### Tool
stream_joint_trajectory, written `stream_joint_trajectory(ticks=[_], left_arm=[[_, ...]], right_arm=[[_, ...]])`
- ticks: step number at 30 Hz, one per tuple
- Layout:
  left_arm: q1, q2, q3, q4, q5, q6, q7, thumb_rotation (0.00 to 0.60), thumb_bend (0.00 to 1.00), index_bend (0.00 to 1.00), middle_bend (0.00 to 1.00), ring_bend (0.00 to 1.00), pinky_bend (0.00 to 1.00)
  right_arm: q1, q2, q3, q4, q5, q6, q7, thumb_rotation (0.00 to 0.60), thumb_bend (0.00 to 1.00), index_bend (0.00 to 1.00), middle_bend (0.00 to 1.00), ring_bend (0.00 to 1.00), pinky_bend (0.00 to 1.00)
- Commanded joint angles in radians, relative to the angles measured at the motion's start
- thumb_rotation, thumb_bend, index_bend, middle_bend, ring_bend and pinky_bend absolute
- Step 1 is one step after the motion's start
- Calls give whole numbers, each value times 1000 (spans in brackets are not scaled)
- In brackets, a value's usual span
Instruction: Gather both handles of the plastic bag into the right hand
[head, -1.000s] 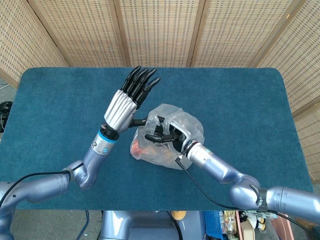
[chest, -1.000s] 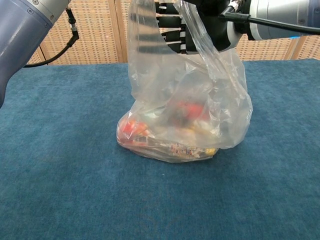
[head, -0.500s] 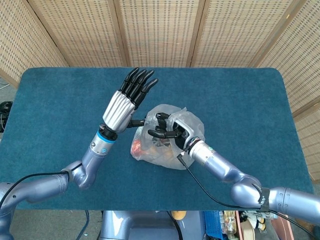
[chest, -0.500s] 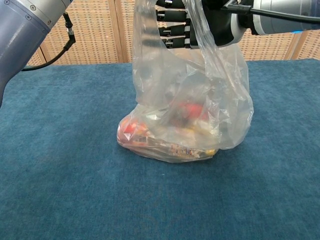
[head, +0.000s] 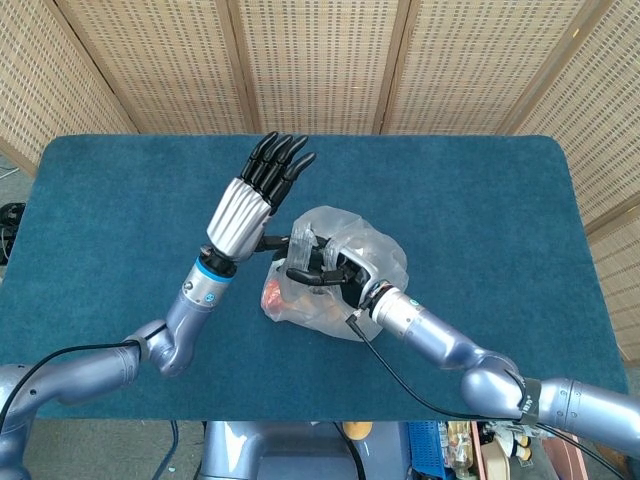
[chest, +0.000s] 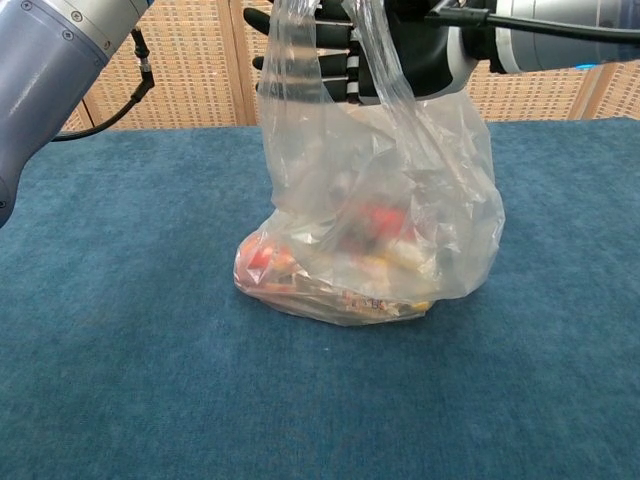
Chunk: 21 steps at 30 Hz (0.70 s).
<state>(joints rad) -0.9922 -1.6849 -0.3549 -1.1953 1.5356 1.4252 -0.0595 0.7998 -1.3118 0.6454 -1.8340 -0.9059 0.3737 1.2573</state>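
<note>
bag: clear plastic bag (chest: 375, 200) sitting roughly mid-table on the blue cloth, bottom resting on the surface, top pulled up. In the chest view it's stretched tall with the film gathered toward the top.
contents: some red/orange and yellow packaged stuff (chest: 330, 275) piled in the bottom of the bag, can't really read what it is through the plastic.
handles: both handle loops (chest: 375, 55) run up past the right hand; from the chest view the strips go in front of the dark fingers. Can't tell for sure if both loops are actually caught.
right hand: right hand (head: 322, 268) is at the mouth of the bag, dark fingers stretched out nearly straight behind the handle strips.
left hand: left hand (head: 255, 195) is up above the table just left of the bag, fingers straight and spread, holding nothing, thumb reaching the bag's handle strip.
table: blue-covered table (head: 120, 220), woven screen panels (head: 320, 60) behind it.
</note>
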Motion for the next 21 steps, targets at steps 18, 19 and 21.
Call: stream_joint_trajectory(ticks=[18, 19, 21], left_arm=[[-9, -14, -7, 12, -17, -12, 3, 600, 150, 0, 0, 0, 0], [-9, -14, -7, 12, -17, -12, 4, 600, 148, 0, 0, 0, 0], [-9, -15, -7, 14, -17, -12, 4, 600, 149, 0, 0, 0, 0]], right_arm=[[-81, -5, 91, -12, -14, -146, -31, 600, 261, 372, 515, 355, 222], [-85, -5, 96, -13, -16, -155, -37, 600, 262, 380, 537, 377, 237], [-94, -6, 107, -14, -20, -167, -49, 600, 268, 385, 563, 413, 289]])
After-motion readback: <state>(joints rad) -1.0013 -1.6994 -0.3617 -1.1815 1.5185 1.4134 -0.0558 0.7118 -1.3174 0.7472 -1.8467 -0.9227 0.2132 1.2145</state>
